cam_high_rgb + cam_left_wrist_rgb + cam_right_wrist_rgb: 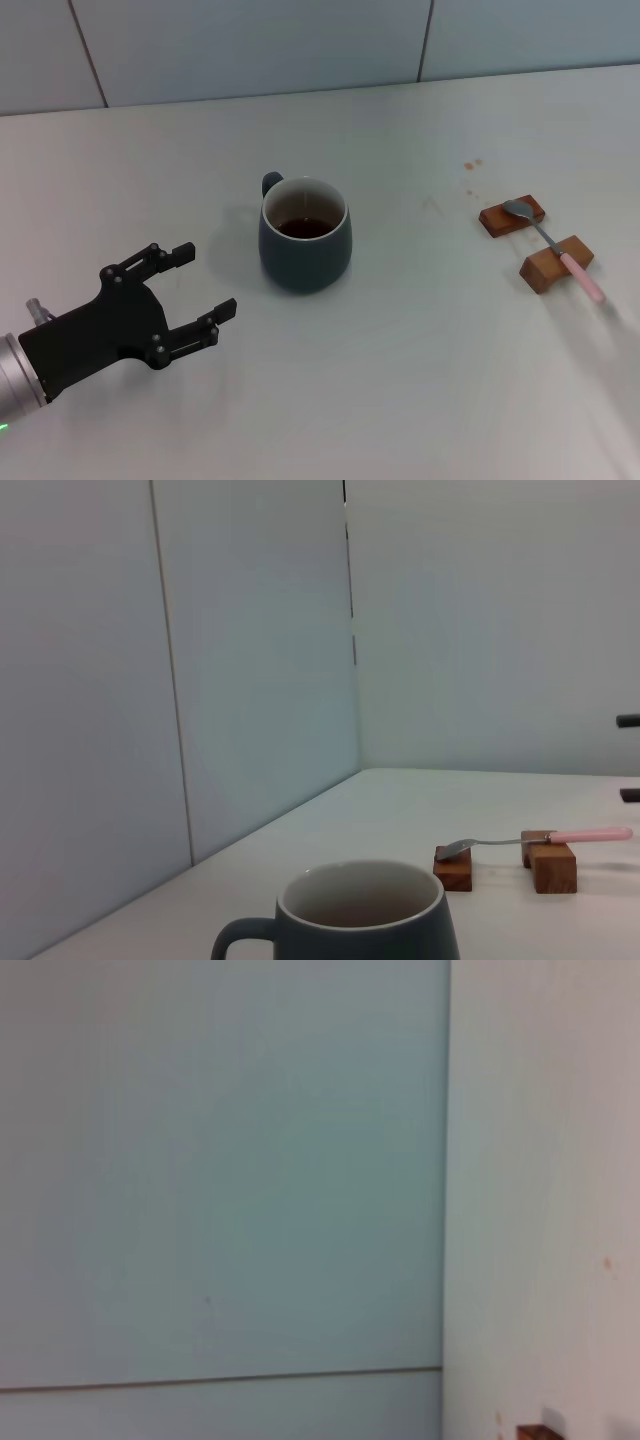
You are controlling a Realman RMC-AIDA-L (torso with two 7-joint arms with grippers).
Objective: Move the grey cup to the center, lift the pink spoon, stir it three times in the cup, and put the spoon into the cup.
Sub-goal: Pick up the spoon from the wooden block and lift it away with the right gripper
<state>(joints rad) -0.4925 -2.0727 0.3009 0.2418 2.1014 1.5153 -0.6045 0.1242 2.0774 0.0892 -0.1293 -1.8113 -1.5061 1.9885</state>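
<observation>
Grey cup stands just right of the left gripper, fingers spread apart

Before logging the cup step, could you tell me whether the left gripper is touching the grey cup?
Apart: the head view shows bare table between the open left gripper and the grey cup.

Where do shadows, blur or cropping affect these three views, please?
Head view: the squat blue-grey ceramic mug throws only a faint, soft shadow toward the open black left gripper; the lower right corner looks smeared. Left wrist view: the mug is cropped at the bottom edge, while the pink-handled metal spoon on its brown wooden blocks stays sharp. Right wrist view: soft and mostly blank wall.
</observation>
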